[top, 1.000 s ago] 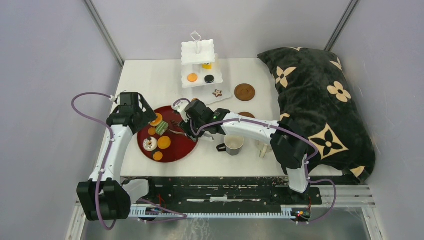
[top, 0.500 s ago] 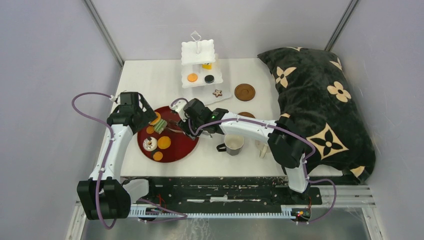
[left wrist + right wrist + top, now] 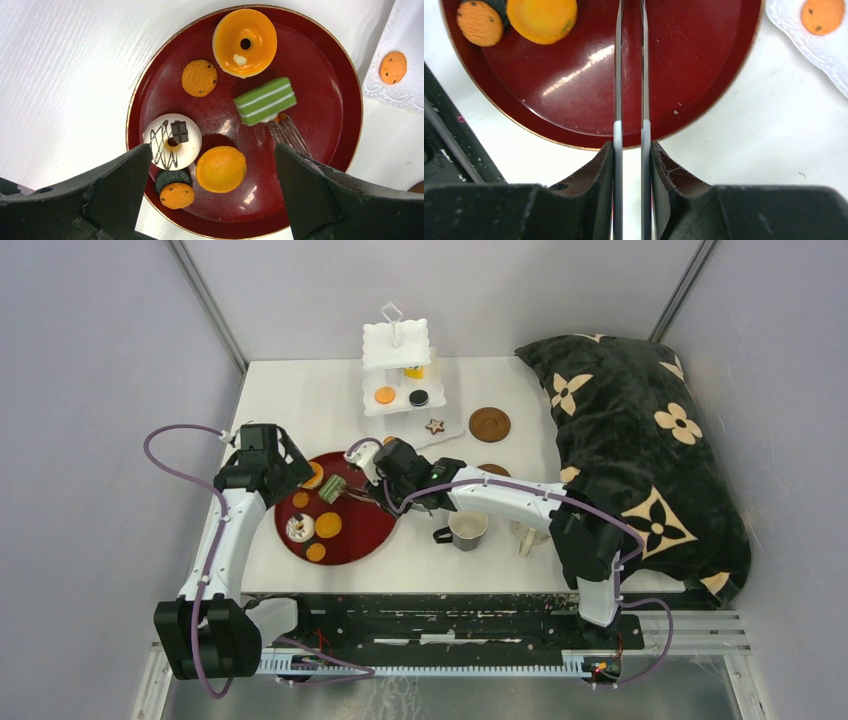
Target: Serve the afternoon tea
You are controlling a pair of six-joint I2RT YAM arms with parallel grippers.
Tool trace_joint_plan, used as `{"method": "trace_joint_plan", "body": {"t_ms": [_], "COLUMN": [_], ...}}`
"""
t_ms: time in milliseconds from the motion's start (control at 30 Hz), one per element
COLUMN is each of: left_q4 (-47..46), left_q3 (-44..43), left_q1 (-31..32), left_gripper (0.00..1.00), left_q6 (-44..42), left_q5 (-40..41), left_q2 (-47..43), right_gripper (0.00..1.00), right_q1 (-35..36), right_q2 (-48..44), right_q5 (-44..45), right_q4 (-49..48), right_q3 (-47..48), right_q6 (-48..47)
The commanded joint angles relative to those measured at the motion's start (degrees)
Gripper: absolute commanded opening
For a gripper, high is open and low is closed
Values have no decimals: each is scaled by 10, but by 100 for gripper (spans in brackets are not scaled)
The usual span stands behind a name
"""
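Observation:
My right gripper [image 3: 630, 147] is shut on the metal tongs [image 3: 618, 75], pressing their two arms close together. In the top view this gripper [image 3: 385, 483] is at the right rim of the dark red tray [image 3: 370, 530]. The tong tips [image 3: 287, 134] reach the green striped cake [image 3: 265, 100] at its near edge. An orange donut [image 3: 245, 35], a white donut [image 3: 172, 140] and orange discs [image 3: 220, 169] lie on the tray. My left gripper [image 3: 212, 150] hovers open above them. The white stand [image 3: 397, 370] holds an orange cookie [image 3: 385, 395] and a dark one [image 3: 419, 398].
A star cookie [image 3: 435, 426] lies on the stand's bottom plate. A brown coaster [image 3: 489, 424] sits right of the stand, and a second one [image 3: 493, 470] is half hidden behind my right arm. A mug [image 3: 467, 528] stands near the front. A black flowered cushion [image 3: 640, 440] fills the right side.
My right gripper has squeezed the tongs narrower. The green striped cake has shifted a little toward the back right of the tray. The left arm has not moved.

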State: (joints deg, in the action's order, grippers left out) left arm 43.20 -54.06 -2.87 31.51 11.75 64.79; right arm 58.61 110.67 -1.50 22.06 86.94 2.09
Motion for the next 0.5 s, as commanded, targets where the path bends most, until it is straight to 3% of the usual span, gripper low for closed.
{"method": "trace_joint_plan", "body": {"t_ms": [0, 333, 467], "left_q4": [-19, -22, -22], "left_q3": [-19, -16, -13], "left_q1": [-3, -2, -3], "left_gripper": [99, 99, 99], "left_q6": [-5, -3, -4], "left_q5": [-3, -11, -10], "left_q2": [-5, -10, -17], "right_gripper": [23, 26, 33], "right_q1": [-11, -19, -19], "right_q2": [-58, -84, -91], "right_q5": [67, 61, 60], "right_q4": [21, 24, 26], "right_q3": [-18, -32, -33], "right_q6": [10, 32, 37]}}
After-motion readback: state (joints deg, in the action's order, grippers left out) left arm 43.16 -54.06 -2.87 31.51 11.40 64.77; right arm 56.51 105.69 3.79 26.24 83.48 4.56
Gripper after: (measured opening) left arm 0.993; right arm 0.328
